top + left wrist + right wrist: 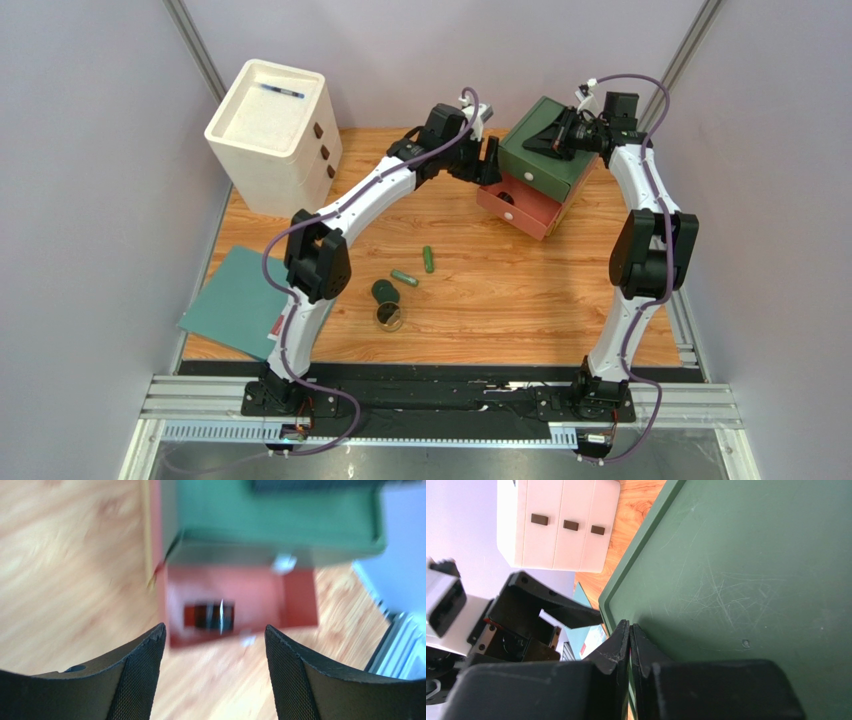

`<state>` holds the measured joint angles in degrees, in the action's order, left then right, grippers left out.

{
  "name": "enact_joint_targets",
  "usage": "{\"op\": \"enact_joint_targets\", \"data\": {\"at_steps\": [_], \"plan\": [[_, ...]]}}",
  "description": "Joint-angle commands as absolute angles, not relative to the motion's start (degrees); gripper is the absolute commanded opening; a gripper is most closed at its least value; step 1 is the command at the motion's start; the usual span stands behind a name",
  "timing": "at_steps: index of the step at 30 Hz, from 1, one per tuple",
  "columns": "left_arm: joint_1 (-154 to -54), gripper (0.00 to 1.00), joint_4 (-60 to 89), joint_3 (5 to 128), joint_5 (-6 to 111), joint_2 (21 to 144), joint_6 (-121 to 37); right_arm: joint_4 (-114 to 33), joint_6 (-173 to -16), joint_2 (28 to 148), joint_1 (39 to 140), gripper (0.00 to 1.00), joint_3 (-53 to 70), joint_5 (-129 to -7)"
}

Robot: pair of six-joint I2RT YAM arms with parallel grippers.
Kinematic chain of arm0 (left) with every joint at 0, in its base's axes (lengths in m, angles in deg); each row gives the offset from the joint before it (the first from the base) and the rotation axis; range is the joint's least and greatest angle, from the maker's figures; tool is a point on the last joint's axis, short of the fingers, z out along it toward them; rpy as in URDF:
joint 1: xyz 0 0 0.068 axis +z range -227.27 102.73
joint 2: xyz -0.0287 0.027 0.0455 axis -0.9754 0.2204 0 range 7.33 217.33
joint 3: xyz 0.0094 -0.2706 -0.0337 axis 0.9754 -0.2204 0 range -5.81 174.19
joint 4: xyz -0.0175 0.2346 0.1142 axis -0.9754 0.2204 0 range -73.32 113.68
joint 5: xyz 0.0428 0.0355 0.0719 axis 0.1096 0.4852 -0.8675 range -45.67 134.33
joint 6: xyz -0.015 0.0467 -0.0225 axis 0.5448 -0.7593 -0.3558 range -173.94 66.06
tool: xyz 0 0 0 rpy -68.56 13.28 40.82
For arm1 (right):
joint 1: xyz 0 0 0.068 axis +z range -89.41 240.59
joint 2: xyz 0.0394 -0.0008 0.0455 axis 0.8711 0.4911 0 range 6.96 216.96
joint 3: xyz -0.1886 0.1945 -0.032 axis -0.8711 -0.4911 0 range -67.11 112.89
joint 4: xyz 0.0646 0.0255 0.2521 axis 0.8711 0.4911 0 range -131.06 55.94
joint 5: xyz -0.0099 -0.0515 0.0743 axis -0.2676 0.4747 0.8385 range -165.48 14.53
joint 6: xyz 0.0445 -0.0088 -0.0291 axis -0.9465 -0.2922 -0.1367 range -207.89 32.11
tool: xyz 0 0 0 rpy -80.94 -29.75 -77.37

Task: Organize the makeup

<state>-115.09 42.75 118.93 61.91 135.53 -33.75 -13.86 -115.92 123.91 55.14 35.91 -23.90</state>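
Observation:
Loose makeup lies mid-table: two green tubes (428, 259) (403, 277), a dark green round jar (386, 292) and a gold-rimmed compact (389, 317). A green box (545, 155) stands at the back right with its red drawer (520, 205) pulled out. My left gripper (490, 165) hovers open over that drawer (295, 600), nothing between its fingers (142, 670). A dark, blurred item (209, 616) lies inside the drawer. My right gripper (630, 625) is shut on the raised rim of the green box's top (746, 570).
A white three-drawer unit (272, 130) stands at the back left with a thin blue pen (280, 91) on top. A teal folder (235, 300) lies at the table's near left edge. Grey walls close in on both sides.

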Motion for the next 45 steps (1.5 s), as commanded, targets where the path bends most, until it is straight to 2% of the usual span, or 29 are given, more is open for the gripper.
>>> {"op": "enact_joint_targets", "data": {"at_steps": [1,8,12,16,24,38,41,45], "plan": [[-114.36,0.79,51.82,110.23,58.14,121.7,-43.47,-2.3,-110.83,132.82,55.58,0.08,29.04,-35.4],[-114.45,0.82,70.01,87.48,55.93,110.61,-45.6,-2.12,-111.18,134.05,55.67,0.09,29.65,-35.05],[-114.36,0.87,71.88,77.26,54.35,106.13,-41.2,-2.12,-111.18,134.4,55.67,0.08,29.57,-34.96],[-114.45,0.88,68.02,67.6,50.85,102.87,-35.41,-2.56,-111.36,134.31,55.67,0.09,28.69,-34.87],[-114.18,0.89,65.65,64.59,36.17,103.31,-30.21,-3.44,-111.71,134.4,55.75,0.09,27.54,-34.26],[-114.1,0.87,60.89,64.41,37.38,111.83,-29.77,-3.26,-111.45,134.49,55.75,0.09,28.16,-34.17],[-114.1,0.84,59.93,63.1,37.47,113.06,-29.59,-3.26,-111.45,134.49,55.75,0.09,28.25,-34.17],[-114.01,0.75,59.05,62.48,39.05,115.26,-29.59,-3.26,-111.45,134.66,55.58,0.09,28.33,-34.17]]}}
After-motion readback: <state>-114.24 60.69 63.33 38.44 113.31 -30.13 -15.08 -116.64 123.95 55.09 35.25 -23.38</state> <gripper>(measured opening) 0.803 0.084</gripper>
